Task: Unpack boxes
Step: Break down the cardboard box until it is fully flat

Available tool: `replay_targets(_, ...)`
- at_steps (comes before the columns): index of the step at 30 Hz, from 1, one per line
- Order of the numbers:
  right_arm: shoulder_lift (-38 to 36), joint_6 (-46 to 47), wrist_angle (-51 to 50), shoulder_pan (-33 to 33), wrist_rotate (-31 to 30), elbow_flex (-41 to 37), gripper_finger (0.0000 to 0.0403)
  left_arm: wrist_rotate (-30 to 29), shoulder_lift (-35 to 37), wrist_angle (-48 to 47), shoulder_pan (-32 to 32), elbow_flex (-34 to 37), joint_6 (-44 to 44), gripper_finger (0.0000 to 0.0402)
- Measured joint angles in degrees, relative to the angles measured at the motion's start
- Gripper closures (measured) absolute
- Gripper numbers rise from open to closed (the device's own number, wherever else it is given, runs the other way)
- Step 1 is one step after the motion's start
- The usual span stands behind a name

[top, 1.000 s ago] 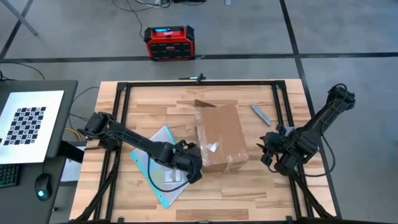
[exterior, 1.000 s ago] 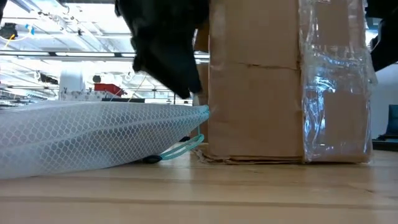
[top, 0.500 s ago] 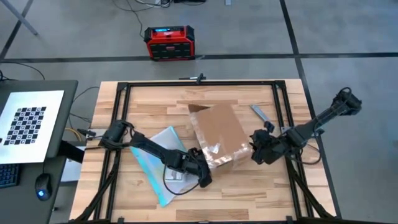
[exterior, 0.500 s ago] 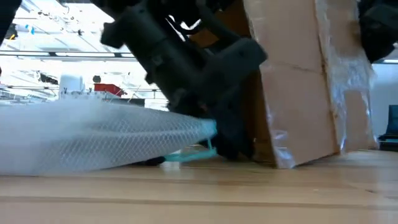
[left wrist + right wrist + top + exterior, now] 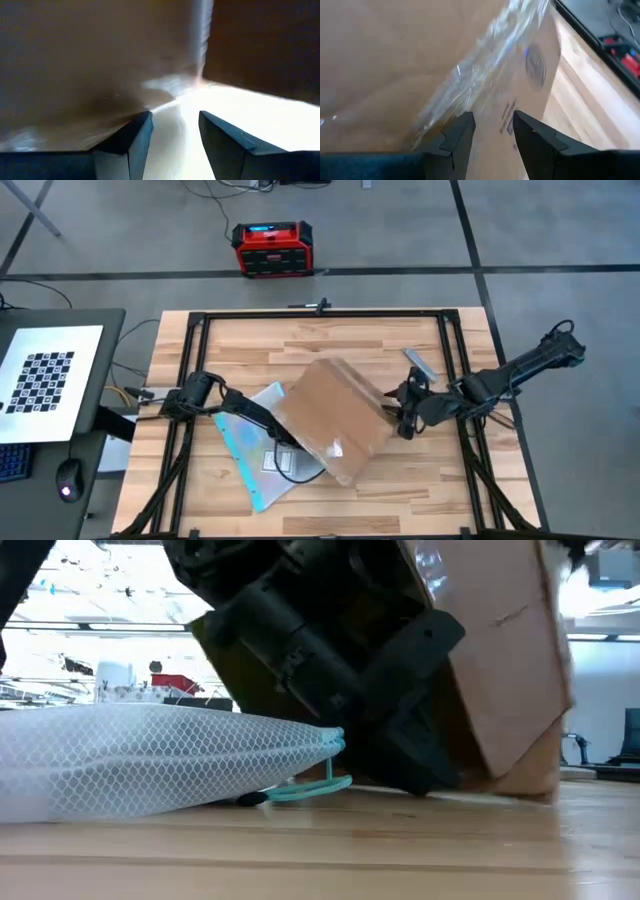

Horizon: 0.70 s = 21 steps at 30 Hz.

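Note:
The brown cardboard box (image 5: 330, 418) stands tipped in mid-table, with only its low edge (image 5: 525, 785) on the wood. Shiny tape strips cross its side (image 5: 485, 65). My left arm (image 5: 235, 405) reaches in from the table's left. Its gripper (image 5: 175, 131) is open and lies under the raised box, hidden from above. My right gripper (image 5: 400, 415) is open at the box's right side, its fingers (image 5: 460, 131) close to the taped wall. A clear mesh pouch with a teal edge (image 5: 150, 760) lies flat on the table, partly under the box. My left gripper lies beneath the box's raised underside (image 5: 75, 65), coming in slanted downward from the table's left. Nothing sits between its fingers. In the low view the tipped box leans over the dark gripper body (image 5: 400, 730); the exact place of touch is hidden. My right gripper's fingertips stand right at the taped side wall (image 5: 490, 100), but I cannot tell whether they touch it.
A small grey strip (image 5: 418, 362) lies on the wood at the far right. Black frame rails (image 5: 200, 360) run around the table top. On the floor beyond the table stands a red and black case (image 5: 272, 248). A checkerboard panel (image 5: 50, 375) lies to the left.
The box has swung round and tipped up, its left side lifted, and it now hangs over part of the pouch. My left gripper has sunk and slid beneath the box. My right gripper has moved toward the table's left, staying at the box's side.

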State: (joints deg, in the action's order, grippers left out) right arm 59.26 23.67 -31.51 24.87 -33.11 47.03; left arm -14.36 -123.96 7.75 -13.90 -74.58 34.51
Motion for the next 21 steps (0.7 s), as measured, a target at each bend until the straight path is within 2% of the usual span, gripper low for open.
replay_targets(6, -0.1, -6.4, -5.1, -0.1, 0.3, 8.8, 0.0265, -0.4, -0.3, 0.2, 1.9, -4.6, -3.1, 0.0247)
replay_targets(10, 0.1, -8.8, -9.8, -1.1, 1.0, 12.0, 0.0265, 0.8, -0.2, -0.8, 2.5, -6.6, -5.0, 0.0247)
replay_targets(14, -0.1, -12.1, -11.3, -2.4, 0.4, 12.7, 0.0265, 1.3, -0.2, -1.2, 4.0, -8.4, -6.3, 0.0247)
replay_targets(16, -0.2, -11.9, -12.9, -3.4, 0.4, 12.8, 0.0265, 4.2, -0.2, -1.9, 4.5, -8.6, -5.1, 0.0247)
replay_targets(18, 0.0, -11.1, -15.2, -4.2, 0.7, 12.7, 0.0265, 6.6, -0.2, -4.6, 4.5, -8.6, -3.0, 0.0247)
replay_targets(21, 0.2, -10.2, -15.8, -4.2, 1.1, 12.2, 0.0265, 6.8, 0.0, -9.0, 3.6, -8.0, -0.6, 0.0247)
